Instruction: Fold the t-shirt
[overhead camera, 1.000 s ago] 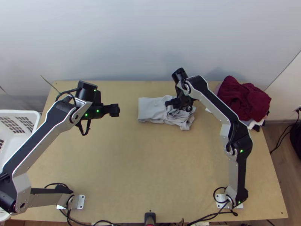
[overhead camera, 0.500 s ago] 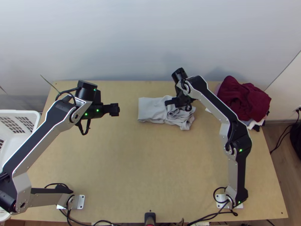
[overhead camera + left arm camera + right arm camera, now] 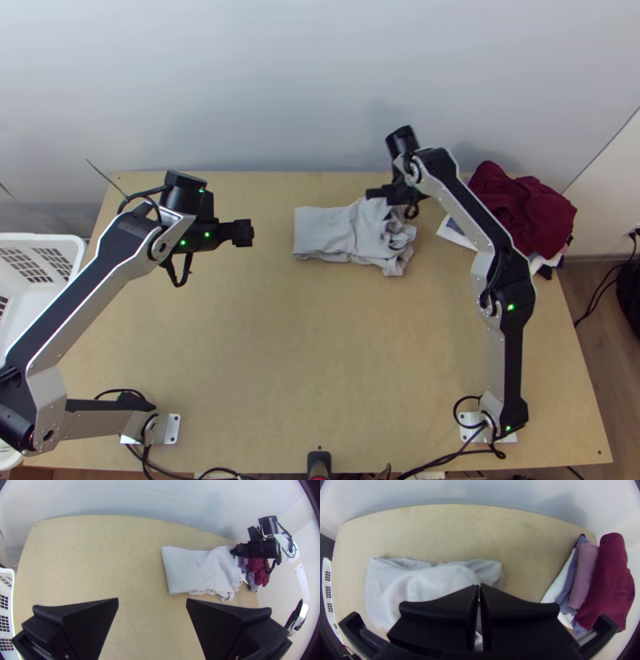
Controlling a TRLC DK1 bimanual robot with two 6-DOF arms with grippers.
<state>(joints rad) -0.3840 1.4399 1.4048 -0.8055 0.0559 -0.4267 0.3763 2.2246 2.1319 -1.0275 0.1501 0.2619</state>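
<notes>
Desk: From the top view, twelve o'clock being the wall side, where is the shirt?
Photographer: Grey t-shirt (image 3: 324, 230), toward twelve to one from the table's middle, its flat folded end at nine, its rumpled end at three. The left gripper (image 3: 242, 233) hangs well apart, on the shirt's nine o'clock side.

Desk: Left wrist view?
Photographer: Fingers (image 3: 90, 620) spread wide, grasping nothing. Across the table, the right gripper (image 3: 232, 550) meets the cloth where it peaks. The job looks like late folding or tidying of the rumpled end. The next move probably calls for drawing that pinch smooth and laying it flat without dragging the folded end.

Desk: And the right wrist view?
Photographer: Fingers clenched together, apparently on a raised bit of the shirt. Beneath lies the light wooden table (image 3: 453, 530); a pale wall (image 3: 453, 490) stands at twelve. Stacked garments (image 3: 606, 586), maroon among mauve, blue and white, sit toward two o'clock; a white basket (image 3: 327, 586) stands toward nine.
</notes>
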